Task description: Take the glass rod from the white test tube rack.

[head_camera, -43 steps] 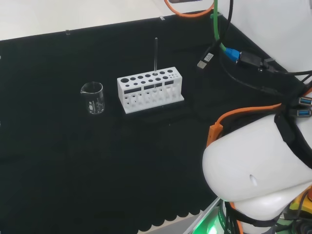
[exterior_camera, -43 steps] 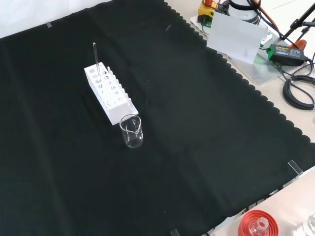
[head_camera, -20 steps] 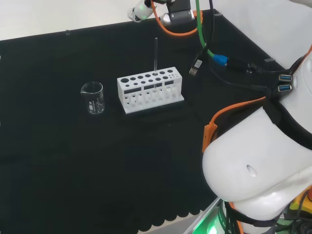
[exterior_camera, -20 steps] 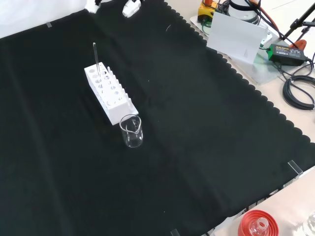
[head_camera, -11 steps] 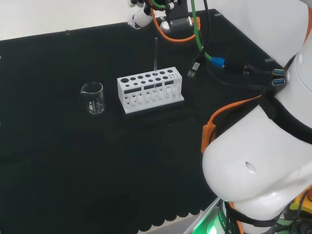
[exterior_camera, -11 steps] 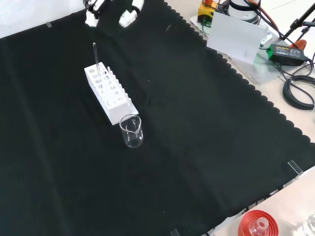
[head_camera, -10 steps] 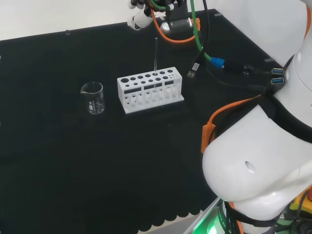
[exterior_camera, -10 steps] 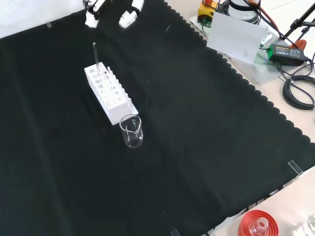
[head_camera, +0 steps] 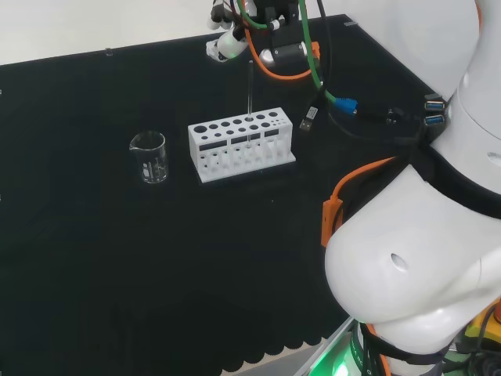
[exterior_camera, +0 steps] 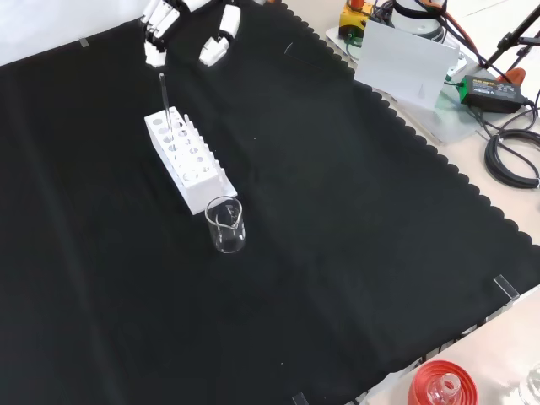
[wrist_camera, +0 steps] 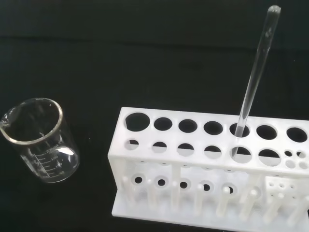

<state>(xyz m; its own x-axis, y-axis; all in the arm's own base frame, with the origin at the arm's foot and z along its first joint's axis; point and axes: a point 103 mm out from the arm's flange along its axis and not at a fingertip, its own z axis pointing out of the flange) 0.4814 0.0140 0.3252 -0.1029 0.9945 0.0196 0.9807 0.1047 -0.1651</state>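
Upright in a hole of the white test tube rack (head_camera: 241, 146): glass rod (head_camera: 250, 92), top end free. Above and beyond the rod's tip in the front view: hand (exterior_camera: 181, 25), fingers spread and relaxed, holding nothing, apart from the rod. Just beside the rack's end: clear beaker (exterior_camera: 224, 225), on the black cloth (exterior_camera: 354, 253).
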